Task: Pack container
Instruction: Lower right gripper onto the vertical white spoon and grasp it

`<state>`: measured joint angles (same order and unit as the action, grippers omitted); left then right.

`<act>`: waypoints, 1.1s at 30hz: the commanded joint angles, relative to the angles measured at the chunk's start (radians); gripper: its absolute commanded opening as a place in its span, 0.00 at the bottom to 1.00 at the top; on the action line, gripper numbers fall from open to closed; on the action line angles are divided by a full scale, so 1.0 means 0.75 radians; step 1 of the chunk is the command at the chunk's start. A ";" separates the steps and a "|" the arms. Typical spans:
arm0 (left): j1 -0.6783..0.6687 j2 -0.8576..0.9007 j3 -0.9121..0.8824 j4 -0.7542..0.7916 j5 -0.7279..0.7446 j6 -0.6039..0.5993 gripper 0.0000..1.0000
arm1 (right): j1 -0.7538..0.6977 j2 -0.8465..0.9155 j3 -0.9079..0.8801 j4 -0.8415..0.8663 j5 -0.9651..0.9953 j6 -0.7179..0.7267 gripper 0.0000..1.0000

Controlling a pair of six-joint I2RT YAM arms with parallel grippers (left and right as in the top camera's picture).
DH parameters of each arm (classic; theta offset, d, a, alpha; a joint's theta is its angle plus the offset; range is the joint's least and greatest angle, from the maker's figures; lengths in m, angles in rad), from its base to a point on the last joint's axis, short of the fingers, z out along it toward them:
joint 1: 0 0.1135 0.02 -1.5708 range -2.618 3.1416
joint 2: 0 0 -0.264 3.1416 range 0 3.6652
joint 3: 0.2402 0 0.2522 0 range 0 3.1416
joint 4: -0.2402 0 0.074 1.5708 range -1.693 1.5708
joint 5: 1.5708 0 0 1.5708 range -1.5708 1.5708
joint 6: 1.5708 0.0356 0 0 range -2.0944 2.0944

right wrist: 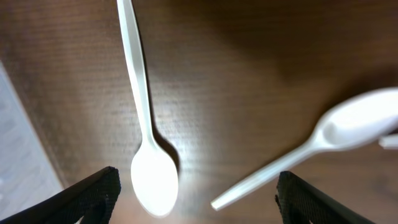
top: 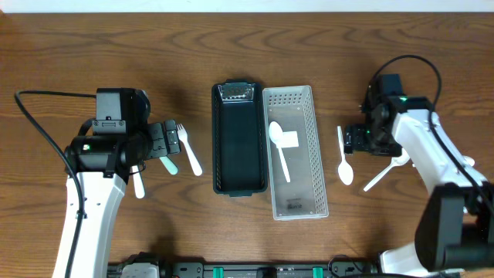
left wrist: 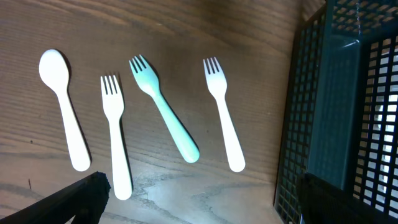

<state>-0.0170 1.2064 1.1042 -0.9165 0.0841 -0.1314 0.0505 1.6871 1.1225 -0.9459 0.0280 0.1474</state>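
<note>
Two baskets are lying side by side mid-bench, cutlery flanking them, both tools hanging open.

Overhead: the dark basket (top: 239, 147) and the white basket (top: 309, 154) are touching along their long sides, both running from far edge to near edge. A packed spoon (top: 278, 148) is lying in the white one, bowl toward the far end, beside a pale label (top: 289, 140) too small to read. A white fork is lying between the left tool (top: 167, 144) and the baskets, a white spoon between the right tool (top: 351, 141) and the baskets.
Left wrist: its fingers (left wrist: 71, 199) are standing wide apart and empty before a white spoon (left wrist: 62, 109), a first white fork (left wrist: 115, 134), a teal fork (left wrist: 165, 115) and a second white fork (left wrist: 224, 115), all with heads up-frame; the dark basket's wall is rising just beside them.
Right wrist: its fingers (right wrist: 87, 196) are spread, gripping nothing, around a loose spoon (right wrist: 146, 124), bowl nearest; a slanting spoon (right wrist: 323, 149) is lying apart.
</note>
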 commanded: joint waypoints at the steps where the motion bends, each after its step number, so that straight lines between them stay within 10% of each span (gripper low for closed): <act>1: 0.001 0.003 0.026 -0.004 0.014 -0.007 0.98 | 0.035 0.076 -0.002 0.032 -0.014 -0.020 0.84; 24: 0.001 0.003 0.026 -0.004 0.013 -0.007 0.98 | 0.109 0.315 -0.014 0.175 -0.089 -0.069 0.82; 33: 0.001 0.003 0.026 -0.004 0.013 -0.007 0.98 | 0.109 0.316 -0.014 0.168 -0.089 -0.064 0.36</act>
<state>-0.0170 1.2064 1.1042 -0.9165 0.0841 -0.1310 0.1223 1.8828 1.1229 -0.8215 0.0040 0.0971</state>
